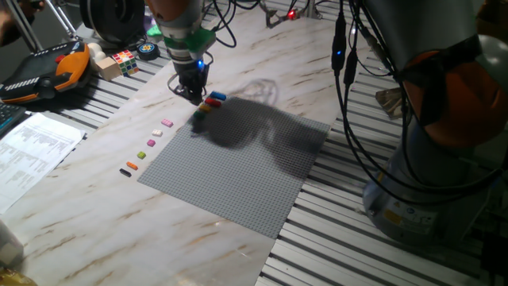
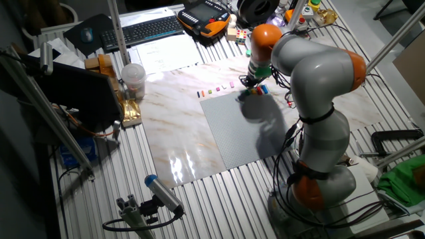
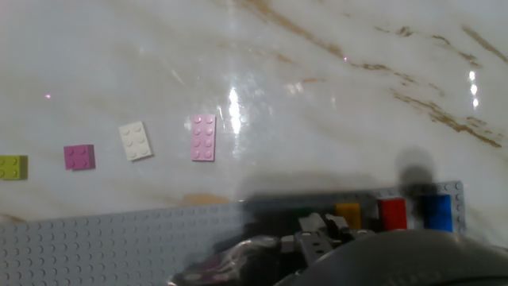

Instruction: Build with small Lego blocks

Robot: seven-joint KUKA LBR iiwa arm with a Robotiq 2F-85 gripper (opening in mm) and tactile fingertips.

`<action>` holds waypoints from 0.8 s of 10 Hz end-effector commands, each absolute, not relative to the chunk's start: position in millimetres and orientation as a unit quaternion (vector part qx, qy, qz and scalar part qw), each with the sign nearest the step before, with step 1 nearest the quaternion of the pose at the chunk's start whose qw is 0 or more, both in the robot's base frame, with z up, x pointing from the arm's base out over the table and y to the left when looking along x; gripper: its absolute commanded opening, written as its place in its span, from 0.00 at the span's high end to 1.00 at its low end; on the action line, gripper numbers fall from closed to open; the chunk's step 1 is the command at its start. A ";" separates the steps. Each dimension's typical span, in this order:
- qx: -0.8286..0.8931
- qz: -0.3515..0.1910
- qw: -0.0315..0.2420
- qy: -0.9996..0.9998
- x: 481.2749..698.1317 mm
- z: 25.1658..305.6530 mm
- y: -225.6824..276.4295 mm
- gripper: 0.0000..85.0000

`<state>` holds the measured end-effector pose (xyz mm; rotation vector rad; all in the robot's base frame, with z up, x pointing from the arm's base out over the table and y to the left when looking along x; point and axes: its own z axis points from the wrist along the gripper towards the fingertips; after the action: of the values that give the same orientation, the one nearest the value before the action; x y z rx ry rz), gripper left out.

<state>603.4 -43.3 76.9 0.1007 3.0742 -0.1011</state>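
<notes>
The grey baseplate (image 1: 238,175) lies on the marble table. Blue (image 1: 217,96), red (image 1: 213,102) and yellow small Lego blocks sit in a row at its far left corner. In the hand view they are blue (image 3: 436,213), red (image 3: 391,213) and orange-yellow (image 3: 348,214) on the plate's edge (image 3: 95,246). Pink (image 3: 203,137), white (image 3: 136,141), magenta (image 3: 79,156) and yellow-green (image 3: 13,167) blocks lie in a line on the marble. Orange (image 1: 132,165) and black (image 1: 125,171) blocks end that line. My gripper (image 1: 190,93) hangs just left of the corner row, fingertips (image 3: 313,226) close together with nothing visible between them.
A Rubik's cube (image 1: 125,58), an orange teach pendant (image 1: 48,71) and a printed sheet (image 1: 32,151) lie at the left. A plastic cup (image 2: 133,79) and a keyboard (image 2: 143,30) stand beyond the marble top. Cables hang at the right.
</notes>
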 end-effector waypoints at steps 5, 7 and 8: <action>0.040 -0.023 0.026 0.999 597.5 112.3 -47.9 0.99; 0.045 -0.017 0.024 0.999 592.5 122.7 -50.0 0.99; 0.045 -0.016 0.026 0.999 590.0 126.2 -48.2 0.99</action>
<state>590.2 -48.0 126.1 0.1423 3.0869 -0.0478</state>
